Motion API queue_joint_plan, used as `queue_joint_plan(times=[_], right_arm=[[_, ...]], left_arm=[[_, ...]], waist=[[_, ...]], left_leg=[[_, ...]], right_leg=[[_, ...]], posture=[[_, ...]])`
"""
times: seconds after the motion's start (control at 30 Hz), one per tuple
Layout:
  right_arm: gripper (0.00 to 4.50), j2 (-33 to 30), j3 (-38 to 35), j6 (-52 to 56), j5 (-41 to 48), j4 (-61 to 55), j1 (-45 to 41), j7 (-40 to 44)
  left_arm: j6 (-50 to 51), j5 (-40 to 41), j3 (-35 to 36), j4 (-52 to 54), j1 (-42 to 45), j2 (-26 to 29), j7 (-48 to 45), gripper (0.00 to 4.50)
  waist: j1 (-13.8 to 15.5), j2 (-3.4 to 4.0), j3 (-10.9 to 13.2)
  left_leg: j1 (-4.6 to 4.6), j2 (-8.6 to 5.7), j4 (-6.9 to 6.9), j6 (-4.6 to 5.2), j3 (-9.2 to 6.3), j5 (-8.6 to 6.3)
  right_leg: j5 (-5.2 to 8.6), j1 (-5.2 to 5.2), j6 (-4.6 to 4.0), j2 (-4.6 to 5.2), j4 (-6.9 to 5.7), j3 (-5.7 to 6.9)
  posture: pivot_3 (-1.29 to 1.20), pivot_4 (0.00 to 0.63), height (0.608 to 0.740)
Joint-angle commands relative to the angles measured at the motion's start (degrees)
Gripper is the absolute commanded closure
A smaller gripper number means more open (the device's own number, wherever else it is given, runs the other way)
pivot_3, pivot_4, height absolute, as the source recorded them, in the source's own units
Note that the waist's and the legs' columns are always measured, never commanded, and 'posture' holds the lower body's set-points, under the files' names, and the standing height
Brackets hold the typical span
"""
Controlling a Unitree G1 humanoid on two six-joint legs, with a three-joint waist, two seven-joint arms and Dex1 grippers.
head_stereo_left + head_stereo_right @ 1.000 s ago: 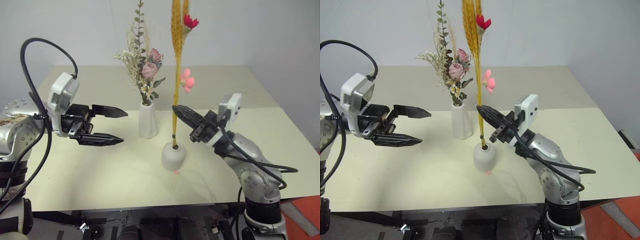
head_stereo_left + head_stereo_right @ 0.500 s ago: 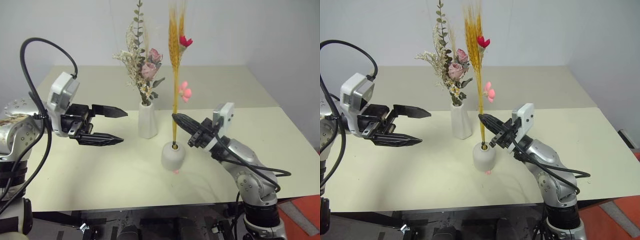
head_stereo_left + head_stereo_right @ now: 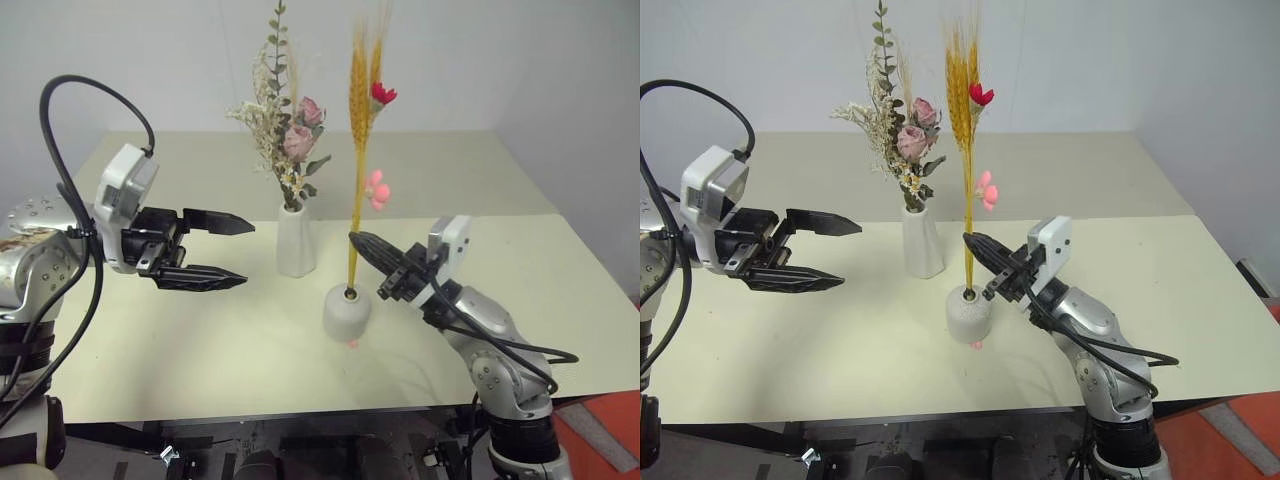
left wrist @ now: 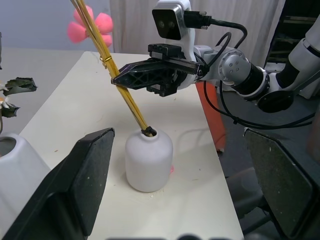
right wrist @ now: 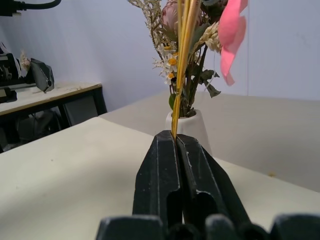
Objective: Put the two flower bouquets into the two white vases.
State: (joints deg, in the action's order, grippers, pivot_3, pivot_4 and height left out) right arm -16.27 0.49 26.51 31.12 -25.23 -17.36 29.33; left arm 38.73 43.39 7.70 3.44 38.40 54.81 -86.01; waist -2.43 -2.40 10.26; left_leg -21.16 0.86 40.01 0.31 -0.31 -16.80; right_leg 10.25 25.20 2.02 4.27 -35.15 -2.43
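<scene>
Two arms raised over the table (image 3: 200,340): left fingers (image 3: 205,250) spread wide, right fingers (image 3: 372,248) pinching slim bouquet (image 3: 356,180).

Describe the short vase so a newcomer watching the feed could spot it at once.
On the cream table, find the tall vase holding the bushy bouquet near the middle. In front of it, nearer the robot, beside the right gripper, stands the short vase: squat, rounded, white, with yellow stalks rising from its small mouth.

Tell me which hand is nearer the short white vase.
The right hand, pinched on the yellow stalks just above the short vase. The left hand hangs open, well off to the vase's left.
</scene>
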Motion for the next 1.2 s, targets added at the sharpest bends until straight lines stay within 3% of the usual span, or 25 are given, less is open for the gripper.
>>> queue_joint_plan(times=[0.03,0.33,0.9,1.2], right_arm=[[3.08,-0.4,0.2,-1.3,-0.5,-0.9,0.8,0.5],[0.04,-0.6,0.0,-1.6,-0.9,-1.4,0.6,-0.1],[0.04,-1.1,-1.5,5.7,6.1,0.3,-3.9,0.1],[0.04,-2.4,-5.5,13.0,18.4,2.3,-9.5,3.6]], left_arm=[[-1.2,0.1,1.1,0.1,1.3,0.4,-0.2,0.0],[-1.2,-0.2,0.7,-0.1,1.5,-0.1,-0.2,0.0],[-1.8,-0.5,0.7,0.3,0.6,0.3,-0.1,0.0],[-1.9,-0.5,0.5,1.1,0.0,-0.2,0.5,0.0]], waist=[[0.0,0.0,0.0],[0.0,0.0,0.0],[0.0,0.0,0.0],[0.0,0.0,0.0]], left_leg=[[0.0,0.0,0.0,0.0,0.0,0.0],[0.0,0.0,0.0,0.0,0.0,0.0],[0.0,0.0,0.0,0.0,0.0,0.0],[0.0,0.02,-0.01,0.0,-0.02,0.0]], right_leg=[[0.0,0.0,0.0,0.0,0.0,0.0],[0.0,0.0,0.0,-0.01,0.0,0.0],[0.0,0.0,-0.01,0.0,-0.01,0.0],[0.0,0.0,-0.01,-0.01,-0.01,0.01]], posture=[[0.0,0.15,0.74],[0.0,0.15,0.74],[0.0,0.15,0.74],[0.0,0.15,0.74]])
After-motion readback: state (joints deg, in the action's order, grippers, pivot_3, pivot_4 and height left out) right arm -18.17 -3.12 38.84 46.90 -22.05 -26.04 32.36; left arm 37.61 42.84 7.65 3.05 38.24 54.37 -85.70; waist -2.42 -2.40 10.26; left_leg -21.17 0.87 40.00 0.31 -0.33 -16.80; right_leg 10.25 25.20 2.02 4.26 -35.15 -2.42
